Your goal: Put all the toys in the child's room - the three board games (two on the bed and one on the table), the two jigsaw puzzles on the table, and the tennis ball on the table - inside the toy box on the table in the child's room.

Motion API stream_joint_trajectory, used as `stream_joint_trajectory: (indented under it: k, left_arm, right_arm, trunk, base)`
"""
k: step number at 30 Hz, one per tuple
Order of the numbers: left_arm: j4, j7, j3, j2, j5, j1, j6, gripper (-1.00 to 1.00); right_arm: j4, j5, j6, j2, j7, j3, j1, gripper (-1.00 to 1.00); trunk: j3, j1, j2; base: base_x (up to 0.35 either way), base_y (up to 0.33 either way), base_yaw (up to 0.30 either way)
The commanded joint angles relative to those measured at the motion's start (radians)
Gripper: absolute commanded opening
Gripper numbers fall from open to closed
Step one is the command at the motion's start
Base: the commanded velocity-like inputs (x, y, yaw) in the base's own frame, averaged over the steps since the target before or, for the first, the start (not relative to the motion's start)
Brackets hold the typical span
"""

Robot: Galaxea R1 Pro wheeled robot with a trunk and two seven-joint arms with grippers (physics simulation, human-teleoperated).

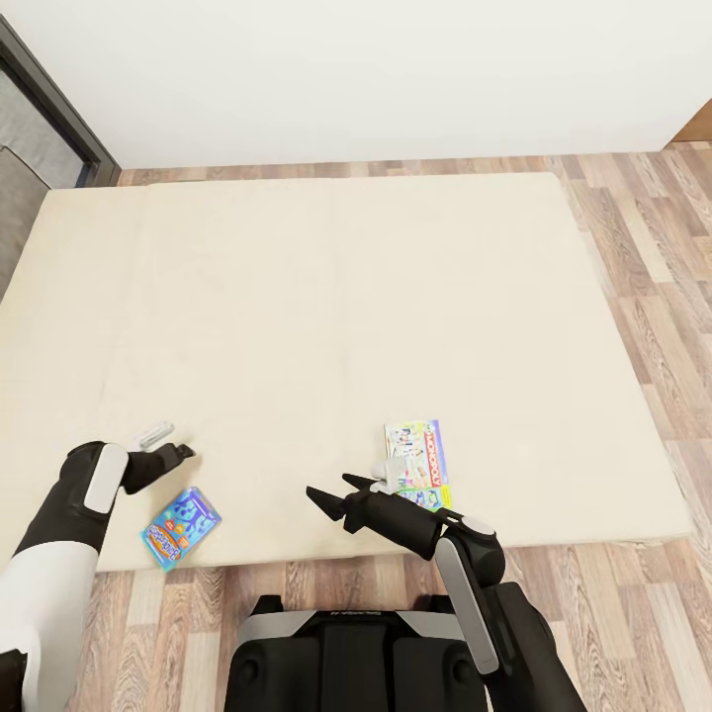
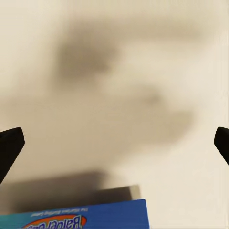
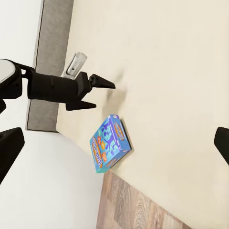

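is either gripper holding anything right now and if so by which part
Nothing is held. The left gripper hangs open above the blue board game, and the right gripper is open beside the Monopoly box.

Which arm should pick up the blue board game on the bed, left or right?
Left. The left gripper hovers open just beyond the blue board game near the bed edge. The right gripper is also open but sits farther away, beside the Monopoly box.

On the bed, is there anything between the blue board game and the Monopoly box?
The right gripper hovers between the blue game and the Monopoly box; otherwise bare mattress, per the head view.
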Motion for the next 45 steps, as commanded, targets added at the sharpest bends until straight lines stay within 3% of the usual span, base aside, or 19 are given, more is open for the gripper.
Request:
stream_joint_trajectory:
  k: [1, 10, 22, 35, 45]
  left_arm:
    - [-0.002, 0.012, 0.002, 0.000, 0.011, 0.000, 0.002, 1.00]
    - [-0.047, 0.022, 0.012, 0.000, 0.014, 0.022, -0.015, 1.00]
    - [-0.229, 0.002, 0.023, 0.000, 0.025, 0.153, 0.003, 1.00]
    - [-0.303, 0.000, 0.018, -0.002, 0.026, 0.195, 0.089, 1.00]
    - [-0.329, 0.000, 0.014, -0.009, 0.020, 0.203, 0.099, 1.00]
  right_arm:
    - [-0.001, -0.006, 0.008, 0.000, -0.001, -0.001, 0.000, 1.00]
    - [-0.001, -0.007, 0.008, 0.000, -0.001, -0.001, 0.000, 1.00]
    - [-0.001, -0.008, 0.008, 0.000, 0.000, -0.005, 0.000, 1.00]
    - [-0.001, -0.008, 0.008, 0.000, 0.000, -0.005, 0.000, 1.00]
    - [-0.002, -0.009, 0.008, 0.000, 0.000, -0.005, 0.000, 1.00]
  trunk:
    - [-0.001, 0.000, -0.001]
    - [-0.001, 0.000, -0.001]
    - [-0.001, 0.000, -0.001]
    - [-0.001, 0.000, -0.001]
    - [-0.001, 0.000, -0.001]
  base:
    - [0.000, 0.000, 0.000]
    - [0.000, 0.000, 0.000]
    - [0.000, 0.000, 0.000]
    - [0.000, 0.000, 0.000]
    - [0.000, 0.000, 0.000]
